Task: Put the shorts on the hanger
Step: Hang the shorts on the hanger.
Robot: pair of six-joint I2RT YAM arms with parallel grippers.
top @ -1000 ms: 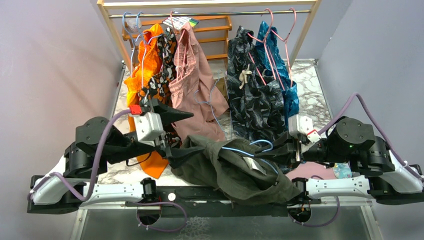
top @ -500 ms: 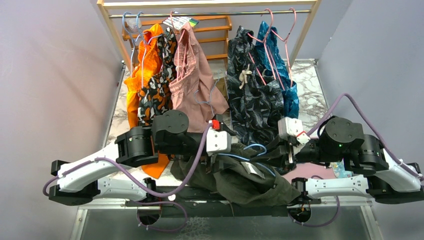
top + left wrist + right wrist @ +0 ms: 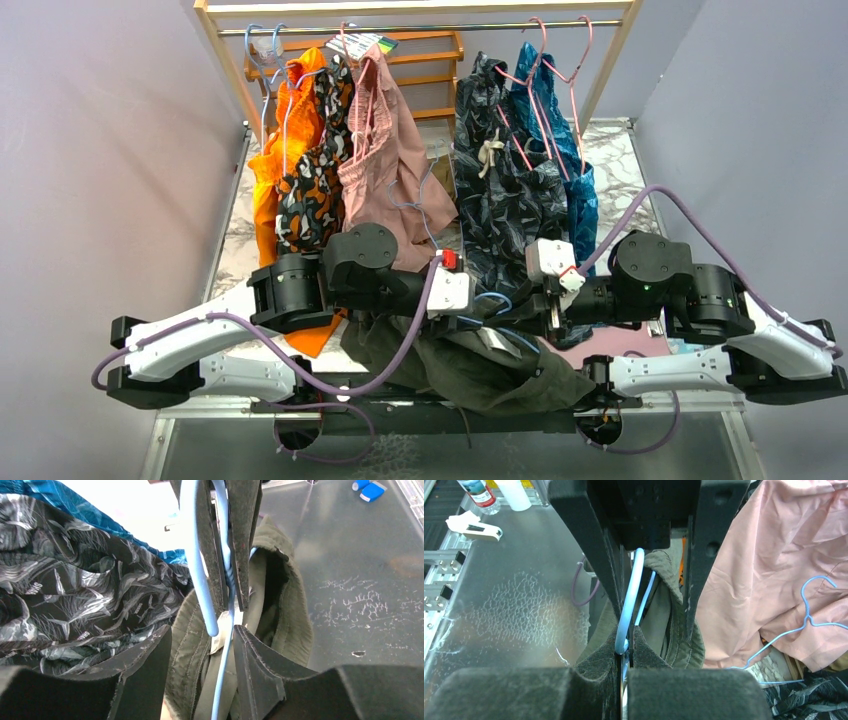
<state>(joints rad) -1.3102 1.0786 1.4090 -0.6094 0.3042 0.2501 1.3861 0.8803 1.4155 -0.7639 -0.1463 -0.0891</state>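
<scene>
The dark olive shorts (image 3: 480, 365) hang bunched at the table's near edge between both arms. My right gripper (image 3: 538, 303) is shut on the light-blue hanger (image 3: 495, 298); in the right wrist view the hanger (image 3: 629, 600) is pinched at my right gripper (image 3: 624, 647), with the shorts (image 3: 674, 610) behind. My left gripper (image 3: 480, 308) faces it from the left. In the left wrist view my left gripper (image 3: 202, 645) stands part-way open around the shorts' waistband (image 3: 190, 630) and the hanger's wire (image 3: 223, 670). The wire runs along the right finger.
A wooden rack (image 3: 420, 8) at the back carries an orange garment (image 3: 272, 165), dusty-pink shorts (image 3: 385, 170), dark leaf-print shorts (image 3: 505, 205) and a teal garment (image 3: 578, 190) on pink hangers (image 3: 560, 60). A spare blue hanger (image 3: 809, 617) lies against the pink shorts. Marble tabletop (image 3: 625, 160) lies beneath.
My left arm moved a little to the right and down and its jaws narrowed around the waistband and wire. My right gripper shifted slightly left, still holding the hanger.
</scene>
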